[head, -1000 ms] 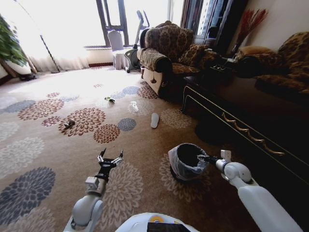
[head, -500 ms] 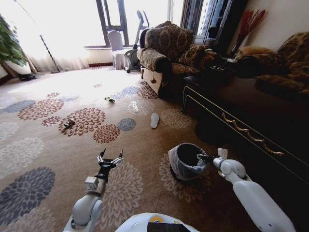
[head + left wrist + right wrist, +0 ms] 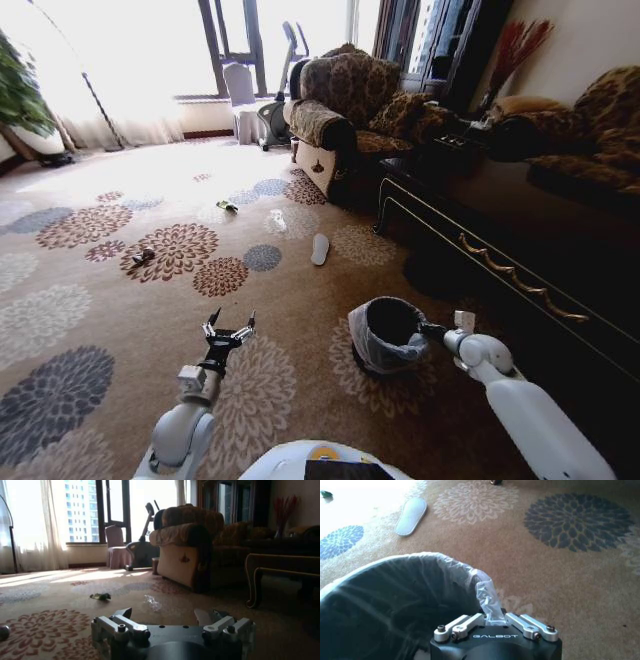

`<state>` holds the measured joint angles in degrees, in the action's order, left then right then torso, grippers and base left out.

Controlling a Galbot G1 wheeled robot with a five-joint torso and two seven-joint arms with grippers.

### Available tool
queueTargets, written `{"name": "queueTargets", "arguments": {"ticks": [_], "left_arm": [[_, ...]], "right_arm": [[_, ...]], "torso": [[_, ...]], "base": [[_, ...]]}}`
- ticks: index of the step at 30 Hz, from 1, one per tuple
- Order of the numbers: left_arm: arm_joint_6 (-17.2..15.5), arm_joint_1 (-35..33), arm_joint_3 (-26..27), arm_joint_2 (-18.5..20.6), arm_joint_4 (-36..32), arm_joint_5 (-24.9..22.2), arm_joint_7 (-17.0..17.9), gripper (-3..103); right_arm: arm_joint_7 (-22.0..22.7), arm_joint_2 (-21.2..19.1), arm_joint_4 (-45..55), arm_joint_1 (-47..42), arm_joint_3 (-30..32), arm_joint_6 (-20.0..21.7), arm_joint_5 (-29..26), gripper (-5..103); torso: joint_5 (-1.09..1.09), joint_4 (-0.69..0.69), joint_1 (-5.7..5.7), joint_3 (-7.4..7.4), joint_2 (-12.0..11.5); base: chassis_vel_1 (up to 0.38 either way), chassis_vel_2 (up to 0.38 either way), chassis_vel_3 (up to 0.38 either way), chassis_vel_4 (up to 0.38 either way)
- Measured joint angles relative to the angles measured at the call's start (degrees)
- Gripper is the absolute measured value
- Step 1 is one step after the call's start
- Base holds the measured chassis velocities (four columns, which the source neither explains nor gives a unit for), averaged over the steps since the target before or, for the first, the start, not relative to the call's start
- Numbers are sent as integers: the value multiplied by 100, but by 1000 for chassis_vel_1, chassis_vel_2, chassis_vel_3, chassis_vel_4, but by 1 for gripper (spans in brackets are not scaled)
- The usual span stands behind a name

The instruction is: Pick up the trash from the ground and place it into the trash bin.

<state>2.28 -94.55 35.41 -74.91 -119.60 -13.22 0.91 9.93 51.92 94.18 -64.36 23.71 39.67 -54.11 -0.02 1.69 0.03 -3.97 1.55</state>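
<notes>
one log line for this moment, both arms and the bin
right gripper: shut on bin liner at rim | left gripper: open, over carpet | bin: upright | bottle: on carpet

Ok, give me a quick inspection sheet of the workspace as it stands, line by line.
Surface: patterned floral carpet.
Job's things: trash bin upright; green wrapper, clear bottle and a dark piece lie far off on the floor.
Clutter: slipper on the carpet.
Grippers: right gripper pinches the bin's liner at the rim; left gripper open, low over the carpet.
Cables: nothing seen.
Surroundings: armchair, dark cabinet, windows.
</notes>
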Motion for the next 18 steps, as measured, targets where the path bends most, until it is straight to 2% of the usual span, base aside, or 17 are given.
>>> {"name": "queueTargets", "arguments": {"ticks": [8,12,14,17,18], "left_arm": [[-2,-4,24,18,-29,-12,12,100],[-15,-11,13,21,-47,-27,46,100],[-26,-16,10,31,-57,-41,75,100],[-33,-18,8,35,-60,-49,81,100],[-34,-18,8,36,-62,-50,83,100]], "right_arm": [[32,58,27,25,-53,-125,27,3],[44,151,213,-68,22,-445,98,3],[35,209,444,-168,204,-699,285,2],[30,224,526,-198,278,-796,356,2],[25,229,532,-208,278,-800,367,1]], "torso": [[1,0,0,0,0],[12,3,0,-3,-3],[7,4,0,-2,-3],[-2,0,0,0,-2],[7,0,0,-1,-3]], "base": [[0,0,0,0],[0,0,0,0],[0,0,0,0],[0,0,0,0],[0,0,0,0]]}}
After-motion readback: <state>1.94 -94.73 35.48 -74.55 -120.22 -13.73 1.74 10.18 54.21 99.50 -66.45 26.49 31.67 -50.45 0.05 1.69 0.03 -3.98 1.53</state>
